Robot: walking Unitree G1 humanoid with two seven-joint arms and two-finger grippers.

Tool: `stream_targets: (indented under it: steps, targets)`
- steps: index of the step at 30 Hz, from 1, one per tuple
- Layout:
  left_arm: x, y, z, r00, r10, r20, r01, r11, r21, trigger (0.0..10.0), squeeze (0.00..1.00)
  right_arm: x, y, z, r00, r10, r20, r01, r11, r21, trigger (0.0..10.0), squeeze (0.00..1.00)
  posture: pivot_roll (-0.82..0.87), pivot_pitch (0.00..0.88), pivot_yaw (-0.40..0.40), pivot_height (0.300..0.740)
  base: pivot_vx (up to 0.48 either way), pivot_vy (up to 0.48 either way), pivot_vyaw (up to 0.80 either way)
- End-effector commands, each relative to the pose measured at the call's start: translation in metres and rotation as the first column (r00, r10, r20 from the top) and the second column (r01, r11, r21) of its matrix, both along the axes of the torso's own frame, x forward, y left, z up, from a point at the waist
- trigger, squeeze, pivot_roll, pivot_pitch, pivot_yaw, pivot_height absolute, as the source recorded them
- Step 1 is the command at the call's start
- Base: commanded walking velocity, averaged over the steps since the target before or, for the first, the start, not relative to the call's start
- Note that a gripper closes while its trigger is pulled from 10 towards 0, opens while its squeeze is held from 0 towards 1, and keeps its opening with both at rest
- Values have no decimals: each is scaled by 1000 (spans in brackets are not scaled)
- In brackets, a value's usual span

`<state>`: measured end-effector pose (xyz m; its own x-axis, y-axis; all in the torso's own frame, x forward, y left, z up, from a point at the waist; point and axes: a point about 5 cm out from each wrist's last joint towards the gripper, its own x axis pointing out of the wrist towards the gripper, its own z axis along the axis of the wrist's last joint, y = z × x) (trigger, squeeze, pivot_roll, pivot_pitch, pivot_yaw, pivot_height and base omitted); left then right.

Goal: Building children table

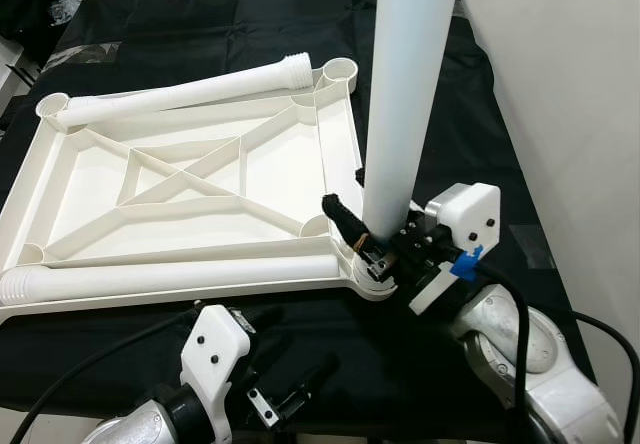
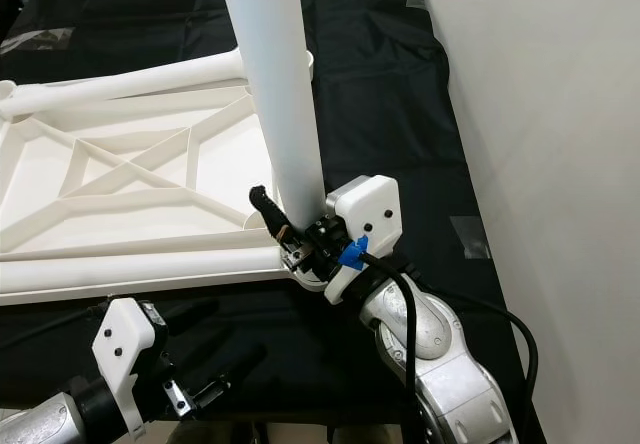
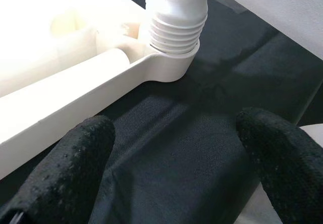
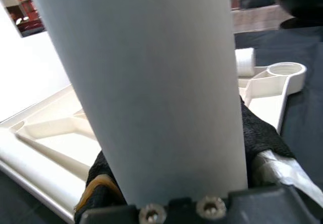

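Left eye view: table leg (image 1: 405, 94) upright, threaded end in near corner socket (image 1: 372, 276) of upturned tabletop (image 1: 190, 189) on desk. My right gripper (image 1: 362, 241) fingers clamp leg base. Left gripper (image 1: 290, 389) fingers wide, empty, near, lower.

We observe the right end effector (image 1: 365, 232) extended forward, its fingers clamped around an upright leg (image 1: 405, 94). The left end effector (image 1: 290, 379) sits low, fingers spread apart.
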<state>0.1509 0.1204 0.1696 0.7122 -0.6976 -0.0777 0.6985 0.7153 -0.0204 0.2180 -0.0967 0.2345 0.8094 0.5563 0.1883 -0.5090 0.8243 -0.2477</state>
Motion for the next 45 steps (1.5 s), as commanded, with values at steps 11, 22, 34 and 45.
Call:
stream_targets:
  steps: [11, 22, 34, 45]
  targets:
    - [14, 15, 8, 993, 110, 35, -110, 994, -11, 10000, 0, 3, 0, -33, 966, -226, -126, 219, 973, -69, 10000, 0, 27, 293, 74, 740, 0, 0, 0]
    - [55, 36, 71, 962, 169, 214, -135, 977, -166, 10000, 0, 3, 4, -35, 960, -250, -126, 244, 968, -64, 10000, 0, 27, 285, 74, 740, 0, 0, 0]
    - [59, 24, 149, 888, -254, 383, 379, 877, -297, 10000, 0, 4, 8, -38, 954, -271, -126, 265, 962, -58, 10000, 0, 17, 266, 77, 740, 0, 0, 0]
    - [63, 23, 203, 694, -603, 394, 698, 697, -164, 10000, 0, 5, 11, -41, 949, -288, -129, 284, 957, -51, 10000, 0, 20, 255, 86, 740, 0, 0, 0]
